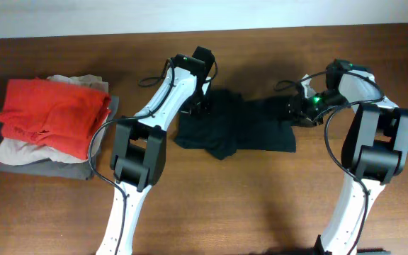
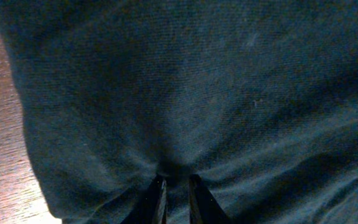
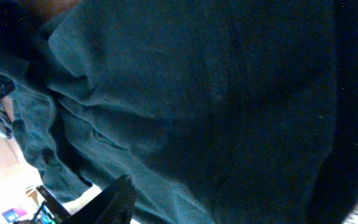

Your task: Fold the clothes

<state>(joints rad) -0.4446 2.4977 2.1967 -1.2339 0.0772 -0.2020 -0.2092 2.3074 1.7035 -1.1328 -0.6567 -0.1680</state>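
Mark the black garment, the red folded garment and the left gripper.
black garment [image 1: 239, 131]: overhead view, middle of the fabric.
red folded garment [image 1: 52, 113]: overhead view, centre of its top face.
left gripper [image 2: 176, 180]: left wrist view, between its fingertips, pinching the garment.

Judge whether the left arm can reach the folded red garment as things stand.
Probably yes: the folded red garment lies beside that arm, nothing between, but the left tool grips the black fabric garment, so it must let go first.

Red folded garment [image 1: 52, 113] stacked on beige garment [image 1: 77, 80] and grey garment [image 1: 42, 168] — left side, brown wooden table [image 1: 246, 209]
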